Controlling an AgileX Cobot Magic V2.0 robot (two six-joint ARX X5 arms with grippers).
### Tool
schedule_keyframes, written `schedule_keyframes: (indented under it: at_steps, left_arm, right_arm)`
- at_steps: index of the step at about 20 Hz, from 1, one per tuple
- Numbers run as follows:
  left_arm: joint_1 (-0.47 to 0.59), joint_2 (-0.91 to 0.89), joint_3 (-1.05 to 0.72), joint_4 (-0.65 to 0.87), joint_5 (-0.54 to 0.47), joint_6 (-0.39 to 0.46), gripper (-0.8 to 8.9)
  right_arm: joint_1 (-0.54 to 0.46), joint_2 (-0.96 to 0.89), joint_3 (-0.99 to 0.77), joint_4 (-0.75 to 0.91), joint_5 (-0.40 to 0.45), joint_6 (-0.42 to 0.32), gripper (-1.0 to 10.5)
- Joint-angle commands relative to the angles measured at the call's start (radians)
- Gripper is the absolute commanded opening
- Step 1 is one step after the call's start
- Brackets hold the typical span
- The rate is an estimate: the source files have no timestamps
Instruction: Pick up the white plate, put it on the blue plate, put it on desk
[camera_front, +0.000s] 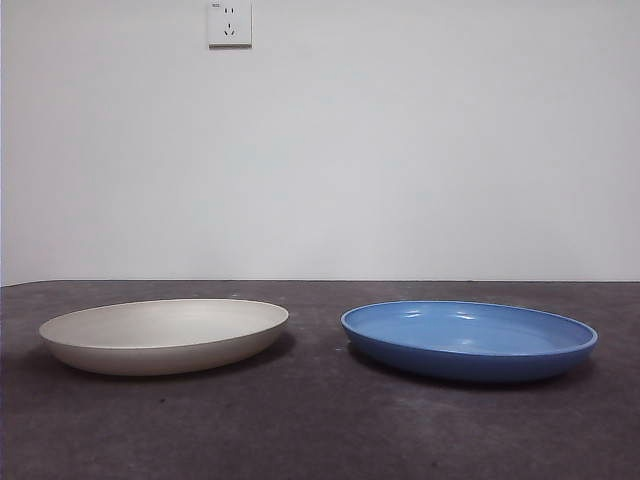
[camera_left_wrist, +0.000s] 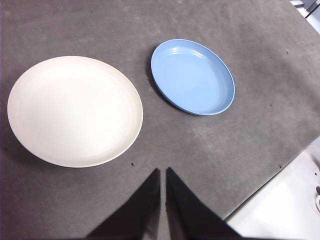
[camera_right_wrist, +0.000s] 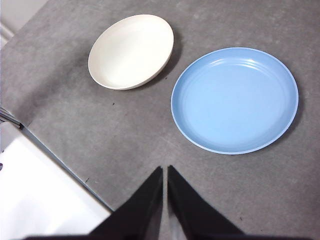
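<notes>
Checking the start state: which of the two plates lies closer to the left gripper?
The white plate, matte cream. In the left wrist view it lies nearer the left gripper than the glossy blue plate, which sits apart, farther off.

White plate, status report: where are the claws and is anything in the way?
Left claw and right claw shut, high above desk. White plate untouched beside blue plate, apart. Nothing between them.
</notes>
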Motion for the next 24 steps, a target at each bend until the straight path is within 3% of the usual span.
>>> schedule_keyframes:
  at_steps: [1, 3, 6, 8, 16, 24]
  left_arm:
    - [-0.003, 0.006, 0.02, 0.011, 0.005, 0.014, 1.11]
    - [-0.003, 0.006, 0.02, 0.011, 0.005, 0.014, 2.59]
    - [-0.003, 0.006, 0.02, 0.011, 0.004, 0.014, 4.58]
    - [-0.003, 0.007, 0.02, 0.011, 0.004, 0.013, 4.95]
    - [-0.003, 0.025, 0.02, 0.016, -0.005, 0.0, 4.96]
    - [-0.003, 0.127, 0.02, 0.12, -0.161, -0.089, 4.93]
  right_arm:
    - [0.003, 0.005, 0.019, 0.009, -0.003, -0.014, 0.2]
    - [0.003, 0.005, 0.019, 0.011, -0.002, -0.005, 1.2]
    - [0.003, 0.005, 0.019, 0.023, 0.002, 0.029, 4.0]
    - [0.003, 0.005, 0.019, 0.024, 0.005, 0.031, 4.8]
    - [0.003, 0.005, 0.019, 0.024, 0.005, 0.034, 4.8]
    - [0.003, 0.005, 0.019, 0.024, 0.005, 0.035, 4.8]
